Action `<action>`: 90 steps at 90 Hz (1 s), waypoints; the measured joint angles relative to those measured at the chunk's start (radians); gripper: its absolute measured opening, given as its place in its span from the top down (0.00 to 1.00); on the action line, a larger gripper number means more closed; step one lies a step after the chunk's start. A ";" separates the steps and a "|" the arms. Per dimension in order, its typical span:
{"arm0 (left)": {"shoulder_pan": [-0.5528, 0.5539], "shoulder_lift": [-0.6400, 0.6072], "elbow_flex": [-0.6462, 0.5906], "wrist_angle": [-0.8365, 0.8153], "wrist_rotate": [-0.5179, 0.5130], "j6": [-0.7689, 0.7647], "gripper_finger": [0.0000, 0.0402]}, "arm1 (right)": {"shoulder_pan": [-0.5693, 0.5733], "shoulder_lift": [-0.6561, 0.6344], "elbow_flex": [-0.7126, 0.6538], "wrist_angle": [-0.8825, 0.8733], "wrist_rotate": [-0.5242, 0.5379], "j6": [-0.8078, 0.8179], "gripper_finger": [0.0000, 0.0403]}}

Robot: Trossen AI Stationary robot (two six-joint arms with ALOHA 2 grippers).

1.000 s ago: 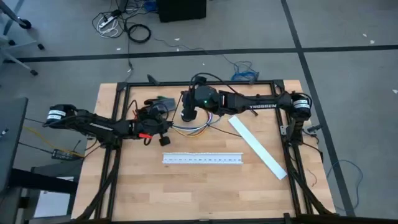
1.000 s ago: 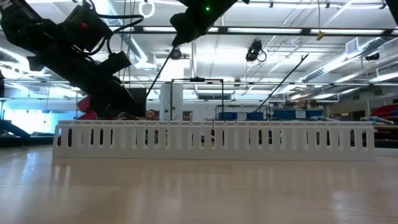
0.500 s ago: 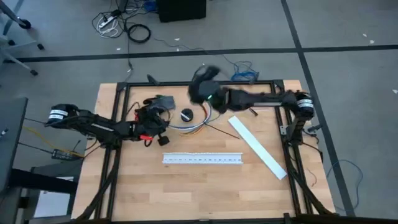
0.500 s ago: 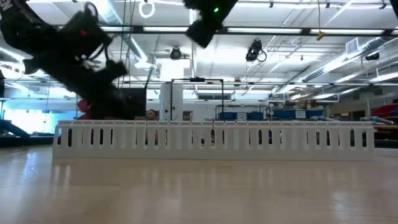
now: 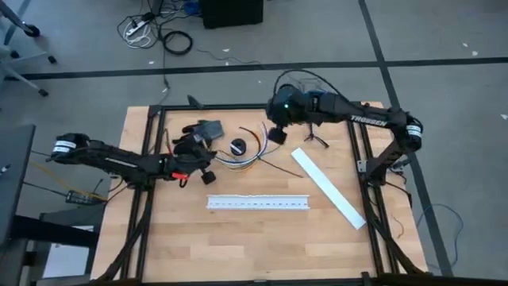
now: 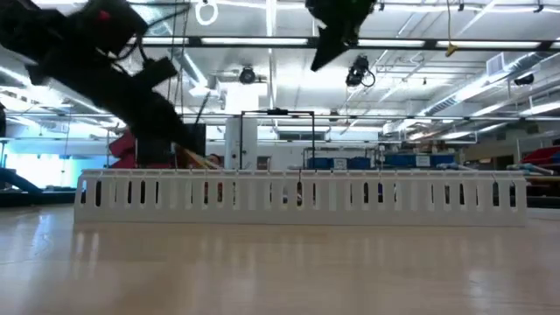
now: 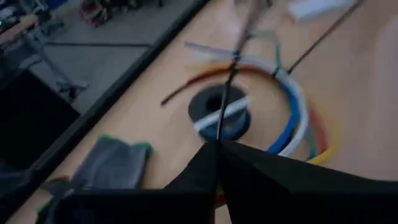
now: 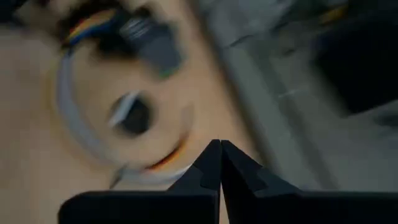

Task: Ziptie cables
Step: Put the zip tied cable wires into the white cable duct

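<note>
The cables (image 5: pixel 244 162) lie in a loose curve on the table at the back middle, bending around a small black roll (image 5: pixel 237 147); the left wrist view shows the cables (image 7: pixel 293 104) white, blue, red and yellow. My left gripper (image 5: pixel 205 156) is just left of them, low and shut on the thin black ziptie (image 7: pixel 235 68). My right gripper (image 5: pixel 275 133) hangs shut and empty, raised above the table's far side, right of the cables. A second thin dark strand (image 7: pixel 320 37) lies beyond the cables. My left gripper pinches one end of the ziptie (image 7: pixel 219 133) between its two fingertips. The strap runs straight on from the tips, over the black roll (image 7: pixel 221 113) and across the cables. The fingers come slanting down from the table's left.
A white slotted channel (image 5: pixel 258 202) lies across the table's middle, and it fills the low view as a white slotted channel (image 6: pixel 302 191). A white flat strip (image 5: pixel 329 187) lies slanted at the right. A grey-green cloth (image 5: pixel 209 128) and a small black forked clip (image 5: pixel 317 141) lie near the far edge.
My right gripper has lifted off the spot over the cables and swung up and toward the table's far right, uncovering the black roll. My left gripper has drawn back slightly toward the left edge.
</note>
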 joint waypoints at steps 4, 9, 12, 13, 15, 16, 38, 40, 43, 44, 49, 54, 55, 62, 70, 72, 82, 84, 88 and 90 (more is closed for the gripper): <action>-0.014 -0.038 0.021 -0.053 -0.002 -0.002 1.00 | -0.013 0.000 -0.021 -0.027 0.002 -0.005 0.99; -0.034 -0.091 0.052 -0.130 -0.025 -0.016 1.00 | -0.023 0.010 -0.061 -0.027 0.055 -0.014 0.99; -0.045 -0.120 0.069 -0.181 -0.046 -0.020 1.00 | -0.028 0.010 -0.088 -0.023 0.096 -0.016 0.99; -0.049 -0.128 0.074 -0.197 -0.054 -0.021 1.00 | -0.029 0.010 -0.097 -0.025 0.106 -0.016 0.99; -0.055 -0.142 0.085 -0.224 -0.070 -0.024 1.00 | -0.031 0.010 -0.114 -0.027 0.131 -0.016 0.99; -0.057 -0.152 0.092 -0.239 -0.079 -0.026 1.00 | -0.031 0.009 -0.122 -0.024 0.143 -0.016 0.99; -0.085 -0.316 0.158 -0.564 -0.123 -0.185 1.00 | -0.048 -0.045 -0.339 0.197 0.098 -0.016 1.00; -0.085 -0.323 0.160 -0.579 -0.124 -0.203 1.00 | -0.052 -0.054 -0.366 0.226 0.076 -0.016 1.00; -0.085 -0.332 0.161 -0.598 -0.124 -0.238 1.00 | -0.058 -0.066 -0.406 0.265 0.037 -0.016 1.00; -0.085 -0.337 0.162 -0.607 -0.124 -0.248 1.00 | -0.060 -0.068 -0.419 0.280 0.022 -0.016 1.00; -0.085 -0.361 0.162 -0.650 -0.123 -0.288 1.00 | -0.074 -0.076 -0.488 0.362 -0.068 -0.019 1.00; -0.085 -0.365 0.162 -0.655 -0.127 -0.320 1.00 | -0.089 -0.080 -0.562 0.422 -0.166 -0.026 1.00; -0.085 -0.366 0.163 -0.655 -0.127 -0.327 1.00 | -0.091 -0.080 -0.575 0.431 -0.183 -0.029 1.00; -0.085 -0.376 0.162 -0.672 -0.124 -0.337 1.00 | -0.105 -0.069 -0.659 0.516 -0.240 -0.073 1.00; -0.085 -0.377 0.163 -0.651 -0.126 -0.336 1.00 | -0.116 -0.045 -0.747 0.611 -0.236 -0.107 1.00; -0.085 -0.378 0.163 -0.652 -0.126 -0.336 1.00 | -0.116 -0.033 -0.764 0.652 -0.238 -0.110 1.00; -0.085 -0.379 0.163 -0.628 -0.126 -0.337 1.00 | -0.109 0.015 -0.814 0.819 -0.304 -0.105 0.99; -0.085 -0.381 0.164 -0.623 -0.126 -0.337 1.00 | -0.102 0.030 -0.815 0.846 -0.323 -0.098 0.99; -0.085 -0.381 0.163 -0.622 -0.126 -0.339 1.00 | -0.087 0.056 -0.815 0.890 -0.363 -0.088 0.98; -0.085 -0.381 0.163 -0.613 -0.126 -0.340 1.00 | -0.079 0.065 -0.816 0.907 -0.378 -0.084 0.98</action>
